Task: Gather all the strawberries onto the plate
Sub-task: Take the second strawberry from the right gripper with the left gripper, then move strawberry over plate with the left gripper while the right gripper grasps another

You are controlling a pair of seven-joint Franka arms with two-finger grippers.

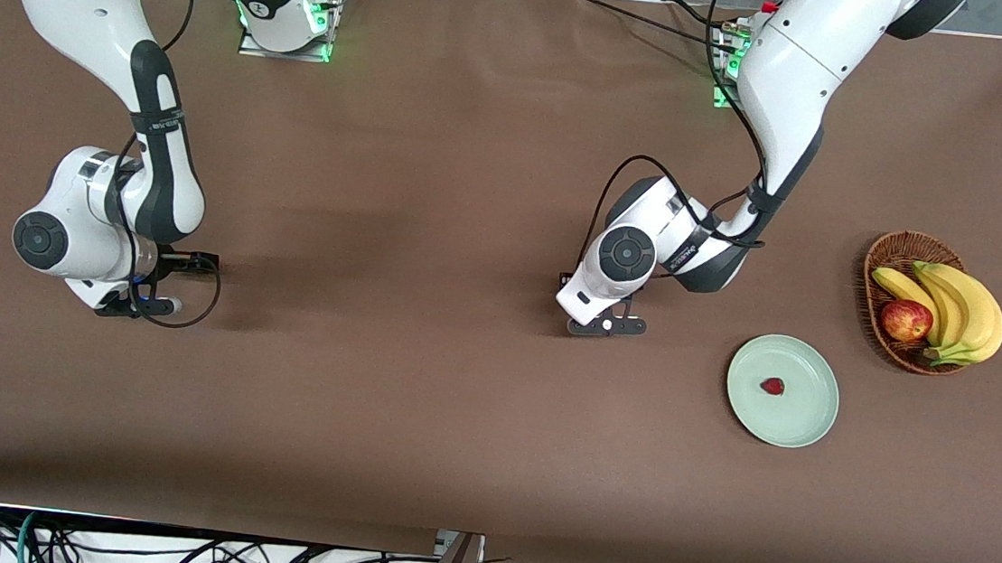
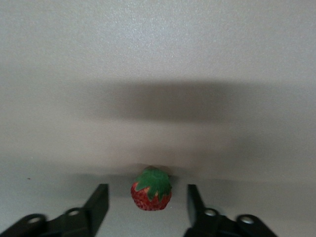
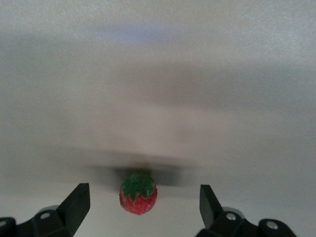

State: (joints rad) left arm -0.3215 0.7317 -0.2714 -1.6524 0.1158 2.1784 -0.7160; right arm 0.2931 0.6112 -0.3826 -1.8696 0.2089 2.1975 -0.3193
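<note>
Each gripper sits low on the surface, fingers apart, astride a strawberry: left gripper (image 2: 147, 205) narrower around its strawberry (image 2: 151, 189), right gripper (image 3: 145, 207) wide around another strawberry (image 3: 138, 193). A third strawberry (image 1: 772, 386) lies on the plate (image 1: 801, 426). Close centred, gently.

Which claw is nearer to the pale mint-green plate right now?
Left. The left claw sits low over the table beside the pale mint-green round plate, straddling a small red strawberry. The right claw is down at the right arm's end of the table.
</note>
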